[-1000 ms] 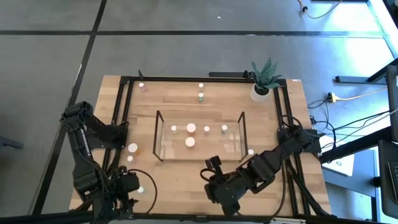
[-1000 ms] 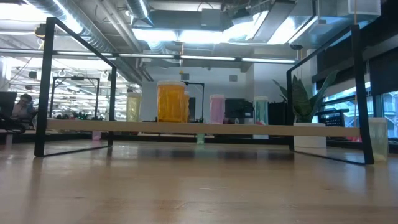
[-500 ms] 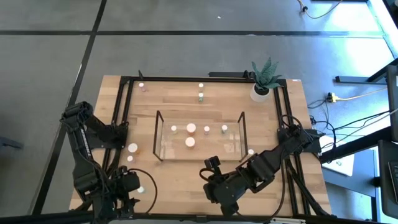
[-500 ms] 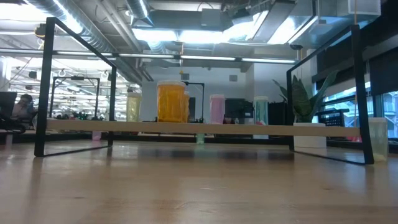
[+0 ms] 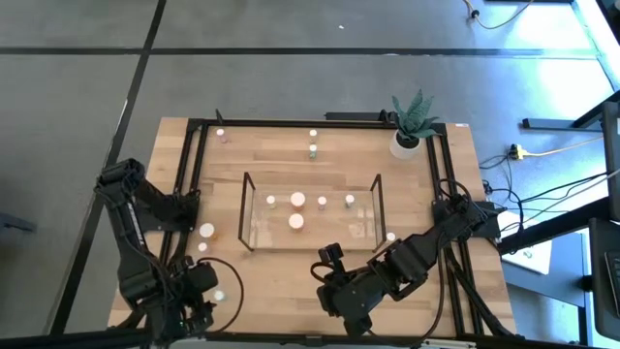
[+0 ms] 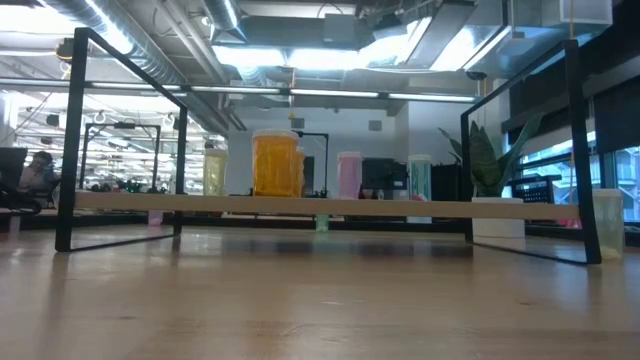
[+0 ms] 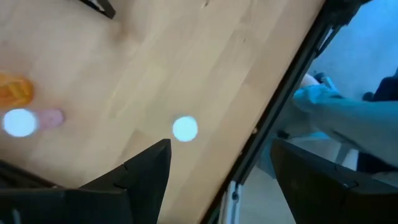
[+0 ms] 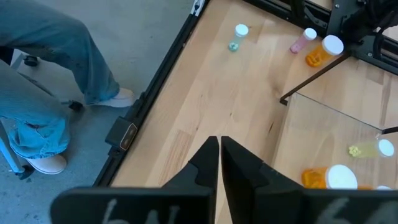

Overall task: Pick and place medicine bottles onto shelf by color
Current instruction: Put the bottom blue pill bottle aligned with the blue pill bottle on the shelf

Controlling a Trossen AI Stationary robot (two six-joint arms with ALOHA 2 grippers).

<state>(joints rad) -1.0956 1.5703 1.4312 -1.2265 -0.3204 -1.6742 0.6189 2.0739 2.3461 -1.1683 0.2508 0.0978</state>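
Observation:
The clear shelf [image 5: 310, 233] stands mid-table and carries several bottles, among them an orange one [image 6: 277, 163], a pink one [image 6: 348, 175] and a green one [image 6: 418, 176]. Loose bottles stand on the table: an orange one [image 5: 206, 231] and a pink one [image 5: 202, 247] left of the shelf, and a green one [image 5: 313, 149] behind it. My left gripper [image 7: 217, 149] is open above the near left corner, over a white-capped bottle [image 7: 185, 129]. My right gripper [image 8: 219, 146] is shut and empty, near the table's front edge in front of the shelf.
A potted plant [image 5: 412, 121] stands at the far right corner. A black metal frame [image 5: 194, 174] runs around the table. A person in jeans [image 8: 50, 62] sits beside the table. One more bottle [image 5: 390, 237] stands right of the shelf.

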